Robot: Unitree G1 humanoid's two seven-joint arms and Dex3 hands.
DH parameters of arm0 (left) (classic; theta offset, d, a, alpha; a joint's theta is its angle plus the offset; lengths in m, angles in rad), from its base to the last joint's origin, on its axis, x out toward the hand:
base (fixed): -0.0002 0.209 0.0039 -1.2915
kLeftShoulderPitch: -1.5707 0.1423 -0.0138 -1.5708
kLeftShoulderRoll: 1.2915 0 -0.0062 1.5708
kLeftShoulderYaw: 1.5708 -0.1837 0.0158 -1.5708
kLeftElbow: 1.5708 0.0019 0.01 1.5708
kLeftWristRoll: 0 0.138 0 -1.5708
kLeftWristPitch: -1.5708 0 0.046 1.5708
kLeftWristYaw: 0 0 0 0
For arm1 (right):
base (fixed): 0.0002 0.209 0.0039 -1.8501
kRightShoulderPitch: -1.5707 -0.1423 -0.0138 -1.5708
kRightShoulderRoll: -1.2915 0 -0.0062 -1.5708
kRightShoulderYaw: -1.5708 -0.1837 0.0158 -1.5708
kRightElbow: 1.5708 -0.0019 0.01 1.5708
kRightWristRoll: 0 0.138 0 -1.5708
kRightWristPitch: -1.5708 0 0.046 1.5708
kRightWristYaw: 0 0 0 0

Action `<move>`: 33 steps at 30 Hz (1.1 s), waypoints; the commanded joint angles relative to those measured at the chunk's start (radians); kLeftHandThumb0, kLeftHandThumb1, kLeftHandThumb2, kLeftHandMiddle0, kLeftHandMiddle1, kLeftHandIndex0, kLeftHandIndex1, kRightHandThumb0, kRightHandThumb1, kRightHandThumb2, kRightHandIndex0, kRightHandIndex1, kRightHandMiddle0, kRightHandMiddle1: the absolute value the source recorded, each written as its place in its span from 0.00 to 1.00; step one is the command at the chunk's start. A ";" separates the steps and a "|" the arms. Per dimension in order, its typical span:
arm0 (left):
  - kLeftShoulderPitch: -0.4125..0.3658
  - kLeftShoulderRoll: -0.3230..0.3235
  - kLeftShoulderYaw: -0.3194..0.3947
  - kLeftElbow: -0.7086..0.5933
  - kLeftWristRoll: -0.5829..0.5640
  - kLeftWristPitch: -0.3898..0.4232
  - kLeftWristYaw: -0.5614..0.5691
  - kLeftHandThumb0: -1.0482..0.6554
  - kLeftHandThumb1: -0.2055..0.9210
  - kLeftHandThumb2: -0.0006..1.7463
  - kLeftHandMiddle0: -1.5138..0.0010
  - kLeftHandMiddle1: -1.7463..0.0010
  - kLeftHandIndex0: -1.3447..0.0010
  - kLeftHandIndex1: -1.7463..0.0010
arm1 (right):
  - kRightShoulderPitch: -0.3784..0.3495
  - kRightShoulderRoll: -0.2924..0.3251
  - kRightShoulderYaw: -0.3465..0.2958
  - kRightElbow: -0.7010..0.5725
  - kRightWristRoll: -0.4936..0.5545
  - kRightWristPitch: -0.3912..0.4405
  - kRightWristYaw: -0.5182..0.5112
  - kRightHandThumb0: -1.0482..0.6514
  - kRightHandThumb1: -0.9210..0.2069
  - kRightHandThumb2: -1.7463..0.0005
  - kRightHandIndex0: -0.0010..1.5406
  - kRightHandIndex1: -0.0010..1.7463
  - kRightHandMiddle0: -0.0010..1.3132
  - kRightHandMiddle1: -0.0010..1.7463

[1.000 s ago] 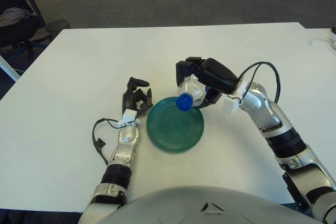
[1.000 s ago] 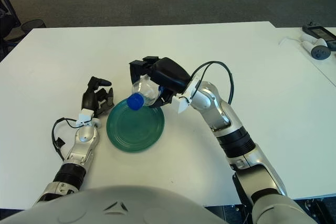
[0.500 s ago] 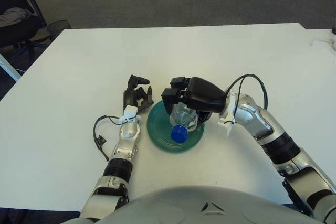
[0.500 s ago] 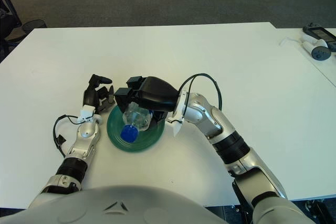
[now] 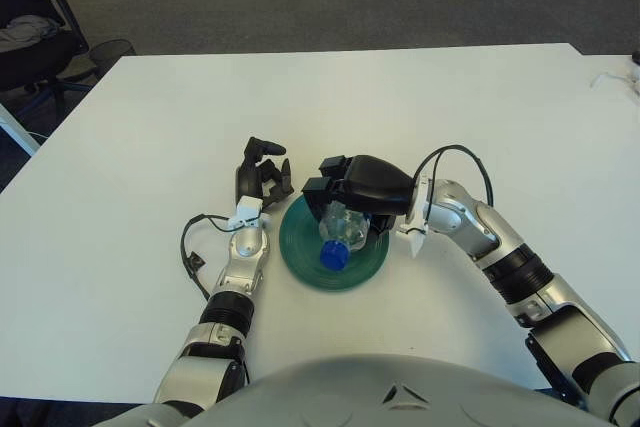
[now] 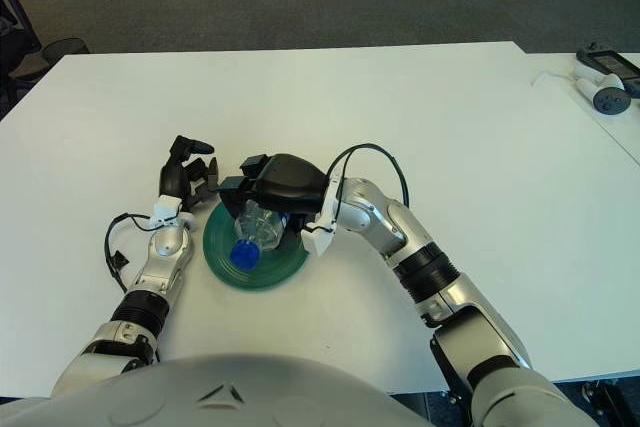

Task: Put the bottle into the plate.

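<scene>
Over the green plate (image 5: 355,269) a clear bottle (image 5: 342,230) with a blue cap (image 5: 332,256) is held tilted, cap end aimed down toward the robot and its long axis running front to back. It is grasped by the right hand (image 5: 358,190), fingers wrapped around its body. Just left of the plate on the white bench (image 5: 150,127), the left hand (image 5: 258,181) is seen with fingers loosely curled, holding nothing.

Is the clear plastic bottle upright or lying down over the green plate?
Tipped, nearly lying: the clear plastic bottle with blue cap points its cap toward the robot over the round green plate, with the right hand shut on it.
</scene>
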 commanded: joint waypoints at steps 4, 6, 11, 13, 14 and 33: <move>0.115 -0.015 0.001 0.138 -0.013 -0.032 -0.041 0.37 0.68 0.57 0.42 0.00 0.68 0.00 | -0.038 0.012 -0.003 0.025 -0.083 0.019 -0.055 0.62 0.63 0.18 0.45 0.97 0.36 1.00; 0.114 -0.014 -0.001 0.138 -0.010 -0.032 -0.041 0.37 0.68 0.57 0.42 0.00 0.68 0.00 | -0.042 0.016 -0.003 0.036 -0.097 0.022 -0.071 0.62 0.63 0.18 0.45 0.97 0.36 1.00; 0.115 -0.009 -0.007 0.136 0.009 -0.043 -0.028 0.37 0.69 0.57 0.42 0.00 0.68 0.00 | -0.048 0.026 -0.003 0.070 -0.133 0.037 -0.126 0.62 0.63 0.18 0.45 0.97 0.36 1.00; 0.118 -0.008 -0.009 0.130 0.012 -0.046 -0.028 0.37 0.69 0.57 0.42 0.00 0.68 0.00 | -0.051 0.028 -0.005 0.082 -0.146 0.043 -0.149 0.62 0.63 0.18 0.45 0.97 0.36 1.00; 0.118 -0.008 -0.010 0.129 0.013 -0.047 -0.028 0.37 0.69 0.57 0.42 0.00 0.69 0.00 | -0.053 0.028 -0.006 0.086 -0.150 0.044 -0.158 0.62 0.62 0.18 0.45 0.97 0.36 1.00; 0.122 -0.008 -0.011 0.122 0.026 -0.034 -0.006 0.38 0.73 0.54 0.41 0.00 0.71 0.00 | -0.068 0.032 -0.011 0.108 -0.154 0.075 -0.221 0.62 0.59 0.20 0.42 0.99 0.33 1.00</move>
